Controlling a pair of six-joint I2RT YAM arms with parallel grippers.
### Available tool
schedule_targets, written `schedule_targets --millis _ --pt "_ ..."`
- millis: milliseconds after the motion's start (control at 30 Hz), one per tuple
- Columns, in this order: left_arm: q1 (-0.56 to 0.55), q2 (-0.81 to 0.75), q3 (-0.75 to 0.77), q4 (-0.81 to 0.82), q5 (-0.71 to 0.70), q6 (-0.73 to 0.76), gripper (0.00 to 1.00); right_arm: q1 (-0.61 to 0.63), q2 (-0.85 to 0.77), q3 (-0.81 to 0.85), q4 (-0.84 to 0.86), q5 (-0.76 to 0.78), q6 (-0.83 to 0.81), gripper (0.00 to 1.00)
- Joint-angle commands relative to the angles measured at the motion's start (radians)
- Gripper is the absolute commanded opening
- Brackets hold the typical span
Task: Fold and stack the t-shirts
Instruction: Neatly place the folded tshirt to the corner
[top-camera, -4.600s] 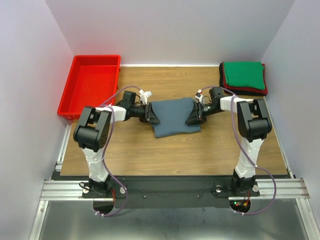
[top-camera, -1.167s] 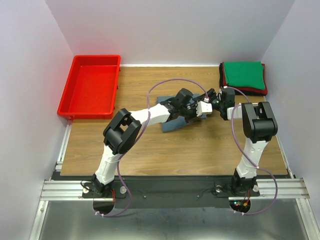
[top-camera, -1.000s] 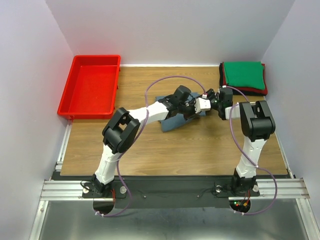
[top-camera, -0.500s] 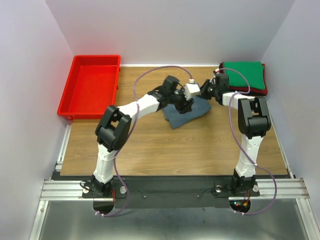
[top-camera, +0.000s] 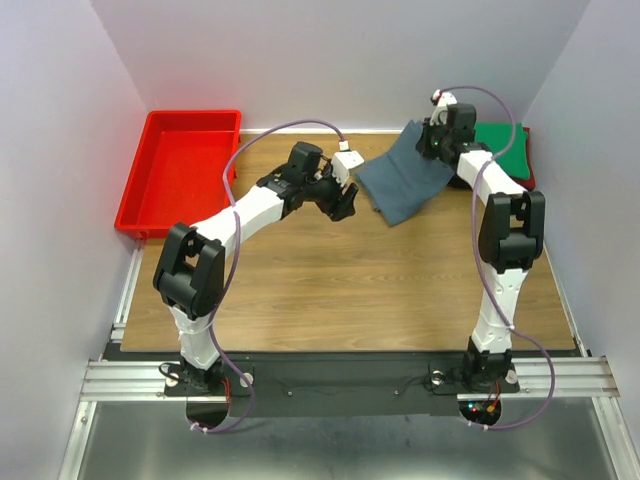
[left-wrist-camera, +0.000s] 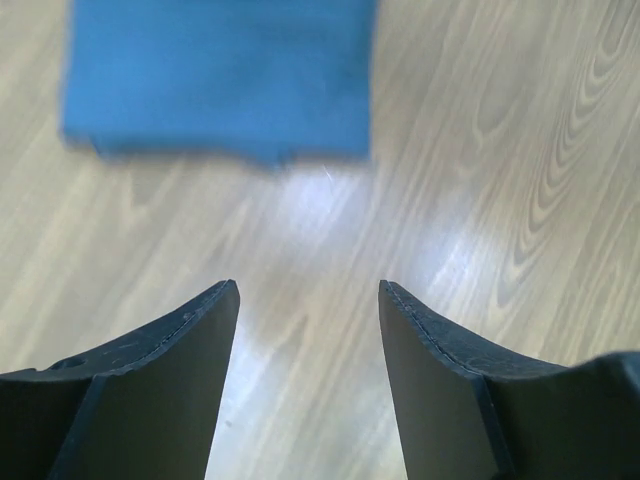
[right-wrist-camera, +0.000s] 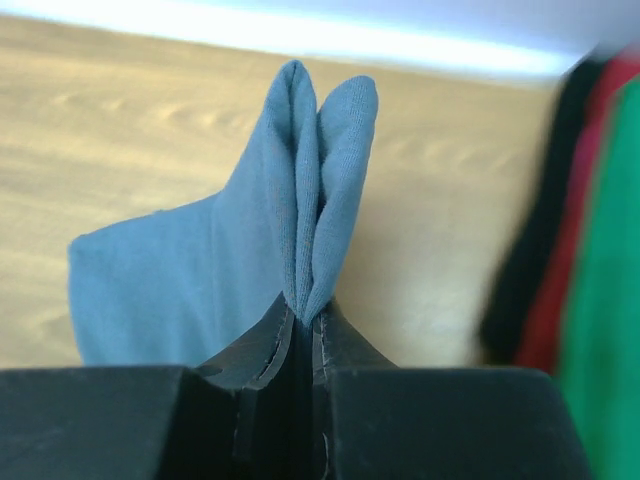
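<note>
Now the right hand, pinching the folded blue shirt, held it up by the far right corner of the desk, the left hand open and empty; next it needed laying squarely on the stack.

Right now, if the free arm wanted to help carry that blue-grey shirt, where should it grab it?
Probably the lower edge of the blue-grey shirt, coming from the left, low over the table. The right gripper pinches the folded upper edge, so the cloth hangs down toward the open left gripper, leaving that edge nearest and free.
</note>
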Motion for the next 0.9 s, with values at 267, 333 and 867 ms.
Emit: schedule_targets --millis 267,333,867 --pt "-0.005 -0.032 -0.009 -0.061 -0.036 -0.085 0.71 -0.042 0.060 0.335 -0.116 0.058 -0.220 0.01" --pt "-0.004 -0.030 -0.014 -0.047 -0.062 -0.109 0.74 -0.042 0.060 0.365 -0.129 0.075 -0.242 0.01" --pt "-0.004 -0.055 -0.034 -0.012 -0.127 -0.114 0.79 -0.042 0.037 0.517 -0.175 0.106 -0.257 0.01"
